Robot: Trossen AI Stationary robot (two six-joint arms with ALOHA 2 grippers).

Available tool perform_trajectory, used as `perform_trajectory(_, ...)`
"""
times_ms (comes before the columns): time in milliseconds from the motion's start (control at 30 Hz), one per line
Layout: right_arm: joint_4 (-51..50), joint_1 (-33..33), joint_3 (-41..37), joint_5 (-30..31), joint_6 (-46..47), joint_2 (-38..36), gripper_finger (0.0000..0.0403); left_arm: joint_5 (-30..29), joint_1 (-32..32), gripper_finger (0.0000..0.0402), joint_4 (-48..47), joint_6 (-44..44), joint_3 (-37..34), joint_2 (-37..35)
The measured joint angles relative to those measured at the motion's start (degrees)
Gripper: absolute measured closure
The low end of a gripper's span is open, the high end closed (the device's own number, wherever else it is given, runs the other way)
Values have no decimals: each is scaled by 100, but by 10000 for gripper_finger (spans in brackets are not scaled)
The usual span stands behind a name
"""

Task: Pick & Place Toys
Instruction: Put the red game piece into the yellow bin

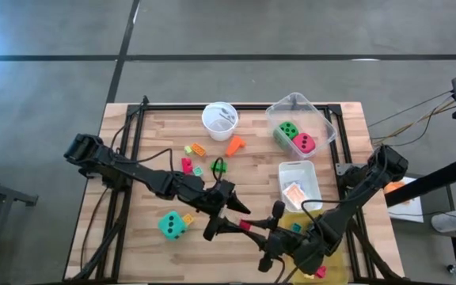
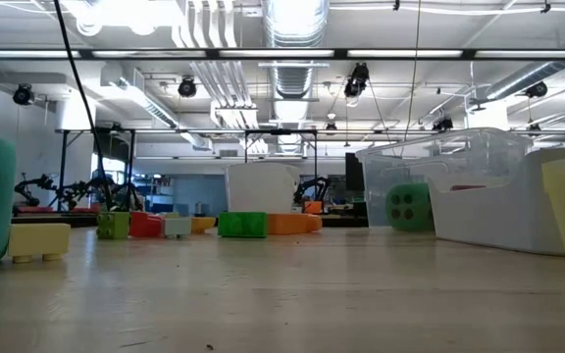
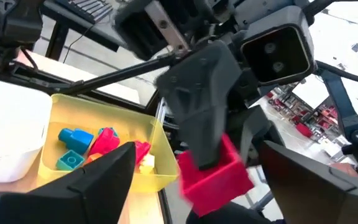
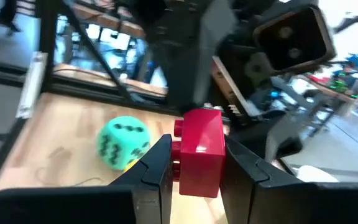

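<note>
Red block (image 4: 199, 152) pinched in right end effector (image 4: 195, 163); left end effector (image 3: 194, 180) spread around it.

The table (image 1: 157, 138) was pale wood planks, matt, with visible grain. The red block (image 4: 201, 152) looked like smooth, glossy hard plastic. The teal die (image 4: 123, 142) was matt and soft-looking, like foam. The yellow bin (image 3: 143, 134) was thin translucent plastic; the far clear bin (image 1: 320, 119) was shiny see-through plastic. Both pincers' fingers (image 4: 151, 168) looked matt dark plastic.
</note>
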Motion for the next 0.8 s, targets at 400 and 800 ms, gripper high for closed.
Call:
perform_trajectory(400,-2592,489,0,-1448,3069,-459,319,-673,12,39,-2302,-68,-3,-370)
perform_trajectory(800,-6754,474,2,-4549,7909,-994,319,-1132,70,38,-3882,-608,-4,-535)
